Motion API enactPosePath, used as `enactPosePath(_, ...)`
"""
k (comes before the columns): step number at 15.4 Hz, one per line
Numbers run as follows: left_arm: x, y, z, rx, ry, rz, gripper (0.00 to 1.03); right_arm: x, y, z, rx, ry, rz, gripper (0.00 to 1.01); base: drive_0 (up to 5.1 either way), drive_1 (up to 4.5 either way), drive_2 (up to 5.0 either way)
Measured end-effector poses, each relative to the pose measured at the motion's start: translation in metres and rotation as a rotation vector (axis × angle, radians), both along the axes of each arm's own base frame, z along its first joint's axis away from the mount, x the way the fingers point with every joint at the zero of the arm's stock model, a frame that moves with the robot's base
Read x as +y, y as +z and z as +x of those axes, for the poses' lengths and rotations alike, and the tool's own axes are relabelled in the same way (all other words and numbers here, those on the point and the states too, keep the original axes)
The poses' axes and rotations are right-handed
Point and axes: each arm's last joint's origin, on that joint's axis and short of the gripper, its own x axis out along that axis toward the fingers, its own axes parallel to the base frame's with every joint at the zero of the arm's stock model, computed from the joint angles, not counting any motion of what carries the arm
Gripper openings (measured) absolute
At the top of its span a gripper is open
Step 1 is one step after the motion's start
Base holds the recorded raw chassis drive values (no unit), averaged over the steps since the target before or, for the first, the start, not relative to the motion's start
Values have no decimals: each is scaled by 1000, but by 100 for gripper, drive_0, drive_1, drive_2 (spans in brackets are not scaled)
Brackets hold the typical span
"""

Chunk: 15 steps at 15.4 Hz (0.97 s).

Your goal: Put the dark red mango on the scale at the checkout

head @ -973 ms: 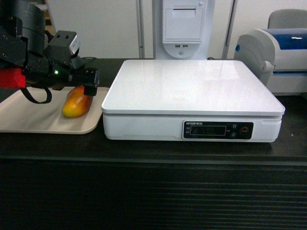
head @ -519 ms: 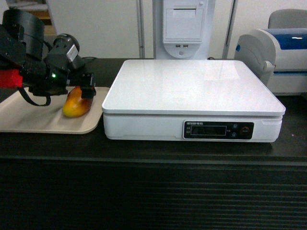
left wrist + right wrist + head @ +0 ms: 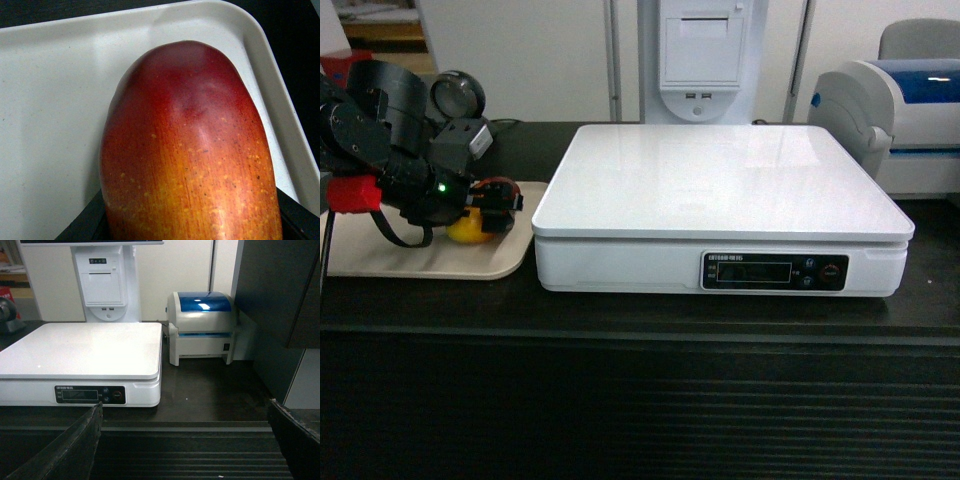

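mango (image 3: pixel 187 150) on tray (image 3: pixel 50 100), between left fingers (image 3: pixel 498 207)

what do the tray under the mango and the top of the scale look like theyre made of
The tray looks like matte beige plastic: a dull, faintly speckled surface with a rounded, moulded rim. The scale top looks like glossy white plastic or glass, hard to say which; it mirrors the wall fixtures behind it. The dark red mango has smooth, slightly shiny skin with fine pale dots.

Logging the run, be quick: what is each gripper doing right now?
Left gripper: around the mango on the tray; whether it has closed on it cannot be told.
Right gripper: open, holding nothing.
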Motion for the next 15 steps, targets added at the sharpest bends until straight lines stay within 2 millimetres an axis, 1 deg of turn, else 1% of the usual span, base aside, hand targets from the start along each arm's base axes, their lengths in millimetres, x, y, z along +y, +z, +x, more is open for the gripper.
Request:
enactPosePath(3, 2, 0, -1, -12, 7, 2, 58, 0, 0, 0, 0, 0, 0, 98, 0, 0, 0)
enactPosePath(5, 3, 2, -7, -17, 13, 5, 58, 0, 0, 0, 0, 0, 0, 98, 0, 0, 0)
enactPosePath(7, 4, 9, -12, -33, 16, 7, 58, 0, 0, 0, 0, 0, 0, 98, 0, 0, 0)
enactPosePath(8, 5, 16, -16, -48, 17, 7, 58, 0, 0, 0, 0, 0, 0, 98, 0, 0, 0)
enactPosePath(10, 4, 48, -27, -131, 17, 6, 58, 0, 0, 0, 0, 0, 0, 98, 0, 0, 0)
enactPosePath(11, 2, 70, -35, -184, 13, 2, 58, 0, 0, 0, 0, 0, 0, 98, 0, 0, 0)
enactPosePath(12, -5, 91, -43, -235, 1, -2, 58, 0, 0, 0, 0, 0, 0, 98, 0, 0, 0)
enactPosePath(13, -17, 109, -49, -274, -23, -7, 58, 0, 0, 0, 0, 0, 0, 98, 0, 0, 0)
enactPosePath(14, -53, 135, -60, -328, -95, -40, 58, 0, 0, 0, 0, 0, 0, 98, 0, 0, 0)
enactPosePath(15, -117, 151, -72, -333, -219, -87, 58, 0, 0, 0, 0, 0, 0, 98, 0, 0, 0)
